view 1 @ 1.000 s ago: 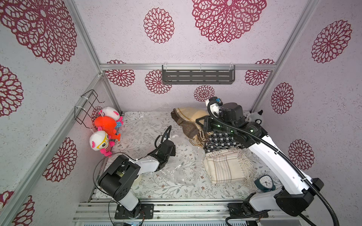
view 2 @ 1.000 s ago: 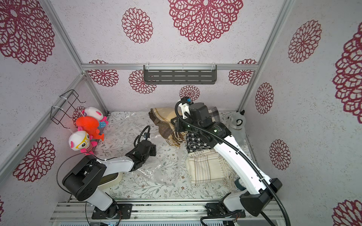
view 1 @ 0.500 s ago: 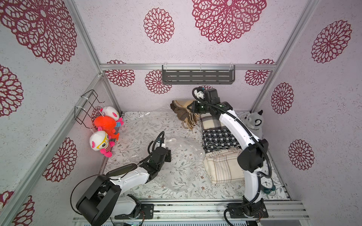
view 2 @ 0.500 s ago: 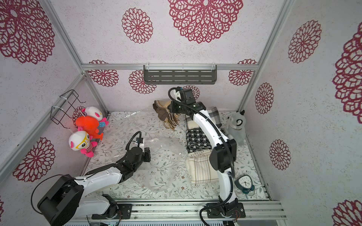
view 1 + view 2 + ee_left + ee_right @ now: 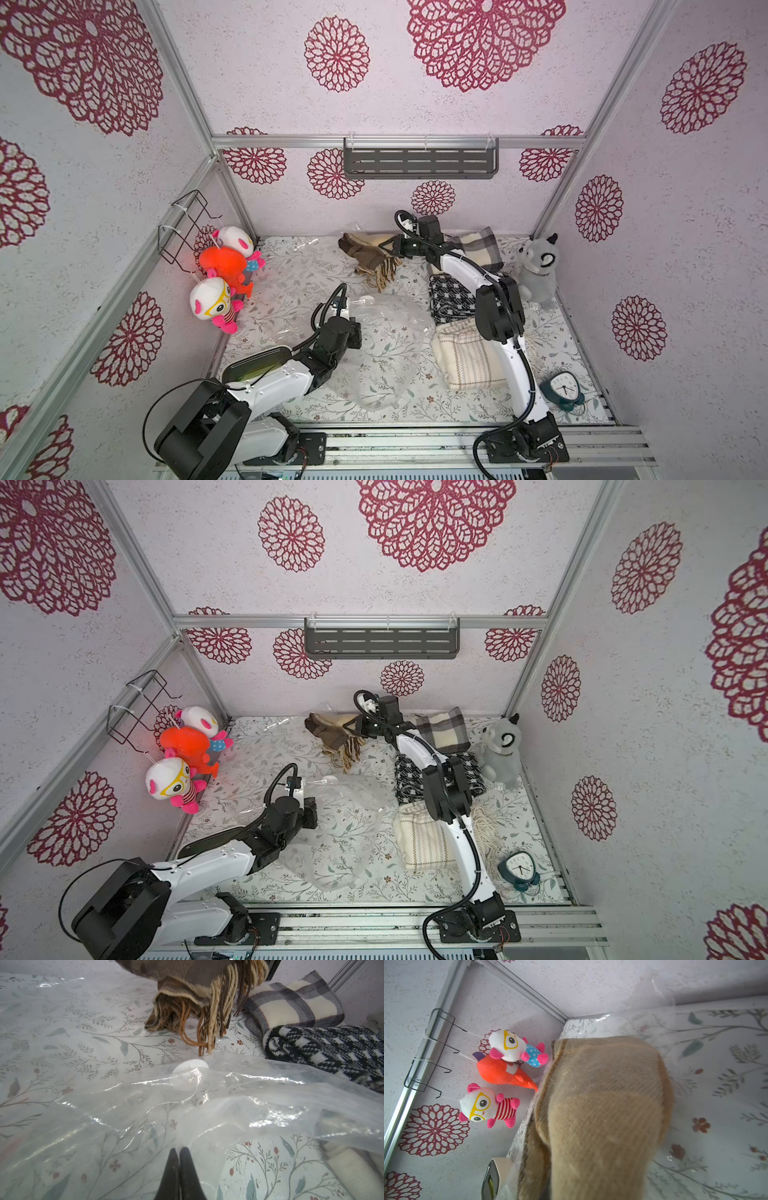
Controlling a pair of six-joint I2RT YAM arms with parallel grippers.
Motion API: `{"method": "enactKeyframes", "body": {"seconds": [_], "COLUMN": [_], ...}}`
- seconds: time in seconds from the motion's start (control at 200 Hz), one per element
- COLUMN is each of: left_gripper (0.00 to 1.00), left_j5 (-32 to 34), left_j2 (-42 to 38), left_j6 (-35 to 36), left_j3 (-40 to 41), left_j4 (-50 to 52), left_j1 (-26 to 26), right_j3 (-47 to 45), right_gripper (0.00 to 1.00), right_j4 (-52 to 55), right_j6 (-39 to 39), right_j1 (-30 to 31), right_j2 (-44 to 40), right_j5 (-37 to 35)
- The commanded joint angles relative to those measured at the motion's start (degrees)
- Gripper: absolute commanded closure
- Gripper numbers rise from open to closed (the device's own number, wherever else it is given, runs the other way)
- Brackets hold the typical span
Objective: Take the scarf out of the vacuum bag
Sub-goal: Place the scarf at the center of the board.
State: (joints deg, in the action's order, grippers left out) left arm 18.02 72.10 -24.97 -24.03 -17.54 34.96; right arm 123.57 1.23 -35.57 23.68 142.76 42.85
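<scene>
left claw [image 5: 179,1150] pinched shut, seemingly on the vacuum bag [image 5: 228,1105]; right claw [image 5: 391,247] clamps the scarf [image 5: 365,254].

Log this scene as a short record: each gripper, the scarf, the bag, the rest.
left gripper: shut, pinching the vacuum bag
right gripper: shut on the brown scarf
brown scarf: out of the bag, held up near the back wall, fringe hanging
vacuum bag: empty, crumpled mid-table, valve cap showing
rest: three folded scarves, clock, grey plush toy along the right side
</scene>
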Motion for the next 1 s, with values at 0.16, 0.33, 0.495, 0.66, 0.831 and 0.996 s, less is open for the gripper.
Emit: {"method": "enactKeyframes", "body": {"seconds": [0.16,0.33,0.495,0.66,0.831,0.996], "left_gripper": [1.0,1.0,1.0,1.0,1.0,1.0], "left_j5": [0.91,1.41,2.31,3.42,4.85,6.22], "left_j2": [0.56,-2.61,-4.89,-6.56,-8.68,-10.72], "left_j6": [-0.46,-1.02,-1.11,-1.56,-1.81,-1.54], "left_j3": [0.01,0.44,0.15,0.03,-0.75,-2.13], "left_j4": [0.48,1.66,3.53,5.14,7.51,10.13], "left_j1": [0.76,0.99,1.52,1.76,1.73,1.75], "right_j3": [-6.4,5.16,5.31,5.63,-0.31,-0.88], "right_gripper": [1.0,0.97,0.65,0.52,0.43,0.24], "right_j4": [8.38,25.73,26.62,31.1,29.7,29.21], "right_j6": [7.74,13.49,14.91,16.27,17.55,19.95], "right_j1": [-5.31,-5.41,-4.46,-4.19,-2.63,0.25], "right_j2": [-5.43,-0.56,-1.29,-3.38,-9.49,-13.41], "right_j5": [0.11,-6.3,-8.57,-18.84,-29.61,-38.21]}}
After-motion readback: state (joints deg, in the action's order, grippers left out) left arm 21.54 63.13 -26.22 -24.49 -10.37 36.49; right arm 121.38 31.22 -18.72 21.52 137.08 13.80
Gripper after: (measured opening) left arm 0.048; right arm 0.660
